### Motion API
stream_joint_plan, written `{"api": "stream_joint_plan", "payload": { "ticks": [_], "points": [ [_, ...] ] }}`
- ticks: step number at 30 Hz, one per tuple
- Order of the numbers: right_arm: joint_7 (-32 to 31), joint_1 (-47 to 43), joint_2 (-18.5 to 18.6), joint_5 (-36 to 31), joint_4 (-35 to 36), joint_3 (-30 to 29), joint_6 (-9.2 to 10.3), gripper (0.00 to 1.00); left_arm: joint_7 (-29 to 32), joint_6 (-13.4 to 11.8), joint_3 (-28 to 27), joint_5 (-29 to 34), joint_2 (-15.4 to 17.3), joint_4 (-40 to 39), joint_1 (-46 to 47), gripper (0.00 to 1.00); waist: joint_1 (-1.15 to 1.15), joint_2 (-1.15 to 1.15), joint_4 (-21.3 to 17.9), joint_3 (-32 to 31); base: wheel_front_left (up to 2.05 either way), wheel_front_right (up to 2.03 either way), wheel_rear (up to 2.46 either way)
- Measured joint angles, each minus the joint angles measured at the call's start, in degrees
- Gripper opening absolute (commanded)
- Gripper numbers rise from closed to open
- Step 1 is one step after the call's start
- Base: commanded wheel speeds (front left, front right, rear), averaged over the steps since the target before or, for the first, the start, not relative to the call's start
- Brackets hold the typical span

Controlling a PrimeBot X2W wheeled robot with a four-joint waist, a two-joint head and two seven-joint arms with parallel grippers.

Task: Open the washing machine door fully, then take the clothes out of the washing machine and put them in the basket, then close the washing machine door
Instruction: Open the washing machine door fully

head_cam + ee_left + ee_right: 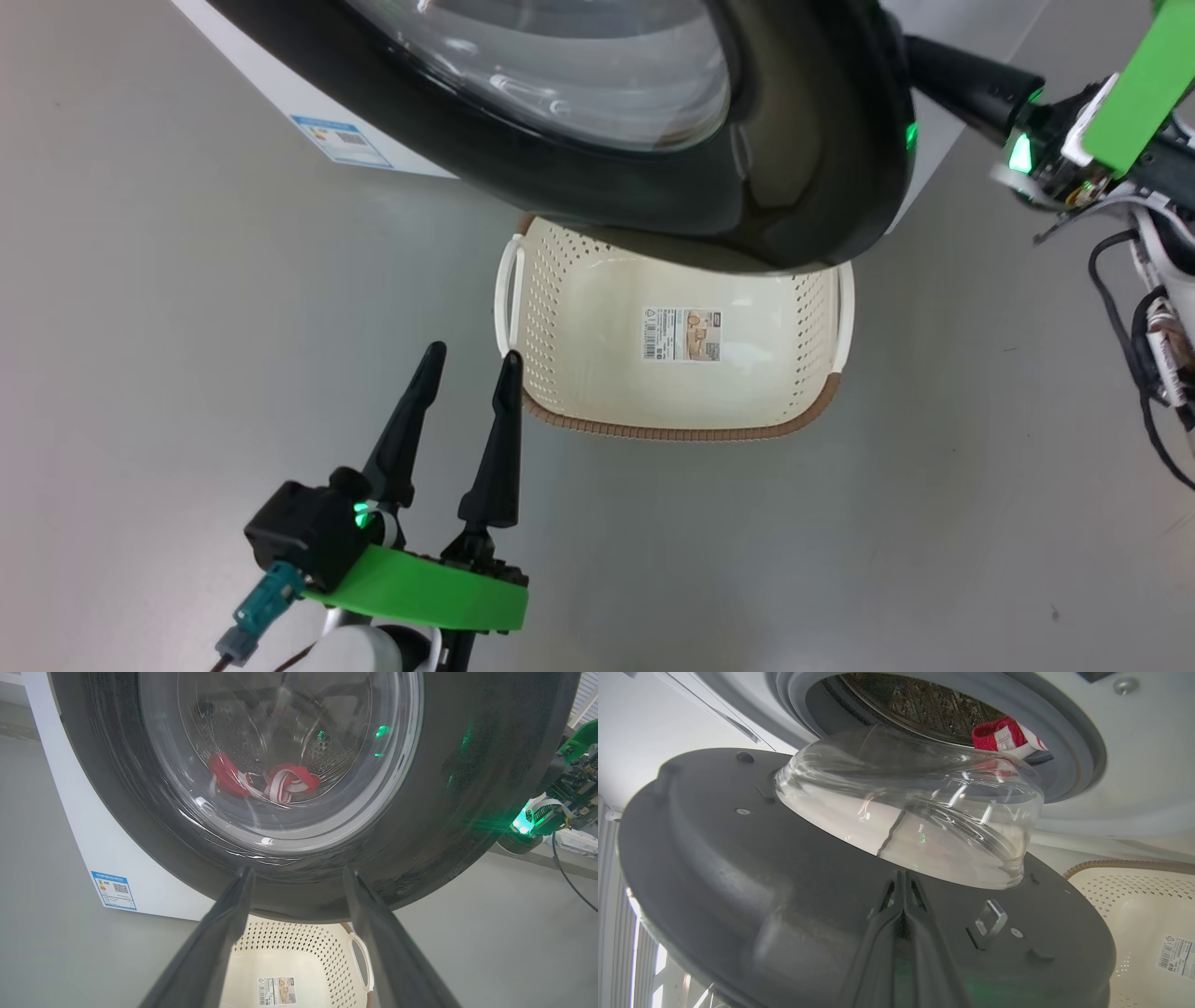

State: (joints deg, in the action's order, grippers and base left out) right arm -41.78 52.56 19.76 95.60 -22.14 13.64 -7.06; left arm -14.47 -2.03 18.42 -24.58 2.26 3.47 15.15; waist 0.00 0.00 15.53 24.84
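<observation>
Pressing right gripper (903, 877), fingers closed together and holding nothing, against the inner face of the washing machine door (738, 858). Hovering left gripper (470, 357), spread wide and empty, below the door, beside the basket (672, 431) sitting under it. Leaving red striped clothes (999, 735) behind the door, in the drum (924, 704). Likely risking fingertips sliding off that smooth face, door swinging back.

Door (794, 187) hangs part-open, out over the basket's (672, 425) far edge, and the basket sits on the floor just before the washer (280, 79). Clothes (280, 781) lie in the drum. Left gripper (472, 353) hovers by the basket's near left corner, right gripper (903, 877) behind the door, at its inner face.
</observation>
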Motion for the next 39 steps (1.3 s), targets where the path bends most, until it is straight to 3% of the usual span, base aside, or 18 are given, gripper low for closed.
{"api": "stream_joint_plan", "payload": {
  "ticks": [12,25,27,29,31,32,33,35,39],
  "points": [
    [-3.66,-4.75,-2.23,0.01,2.72,0.47,0.00,0.00,0.00,0.04,-0.53,0.42,0.01,0.09,-1.37,1.00,0.00,0.00,-0.79,-2.01,0.00,0.00,0.00],
    [-1.53,-5.55,-3.61,-2.58,2.55,-1.70,0.00,0.00,0.00,0.15,-0.54,0.42,0.02,0.13,-1.40,1.00,0.00,0.00,-0.79,-2.78,0.00,0.00,0.00],
    [-0.66,-5.56,-3.65,-2.94,1.98,-2.11,0.00,0.14,0.00,0.63,-0.59,0.42,0.01,0.23,-1.41,1.00,0.00,0.00,-0.93,-2.95,0.00,0.00,0.00],
    [-0.14,-5.70,-3.65,-3.09,1.66,-2.48,0.00,0.40,0.00,0.68,-0.74,0.42,0.01,0.29,-1.45,1.00,0.00,0.00,-1.10,-3.15,0.00,0.00,0.00],
    [0.53,-6.11,-3.66,-3.46,1.47,-3.30,0.00,0.47,0.00,1.13,-1.01,0.42,0.01,0.35,-1.59,1.00,0.00,0.00,-1.29,-3.38,0.00,0.00,0.00],
    [0.55,-6.66,-3.64,-3.46,1.42,-3.61,0.00,0.55,0.00,1.15,-1.25,0.42,0.01,0.36,-1.96,1.00,0.00,0.00,-1.40,-3.55,0.00,0.00,0.00],
    [0.89,-7.33,-3.63,-3.46,1.27,-3.77,0.00,0.77,0.00,1.42,-1.52,0.43,0.02,0.45,-2.38,1.00,0.00,0.00,-1.55,-3.73,0.00,0.00,0.00],
    [1.41,-8.71,-3.65,-3.50,1.27,-3.99,0.00,1.00,0.00,1.57,-1.82,0.55,0.03,0.69,-2.64,1.00,0.00,0.00,-1.88,-4.05,0.00,0.00,0.00],
    [2.45,-11.36,-3.54,-3.94,1.67,-5.28,0.00,1.00,-0.01,2.14,-2.67,0.59,0.02,0.82,-2.79,1.00,0.00,0.00,-2.49,-4.81,0.00,0.00,0.00]
  ]
}}
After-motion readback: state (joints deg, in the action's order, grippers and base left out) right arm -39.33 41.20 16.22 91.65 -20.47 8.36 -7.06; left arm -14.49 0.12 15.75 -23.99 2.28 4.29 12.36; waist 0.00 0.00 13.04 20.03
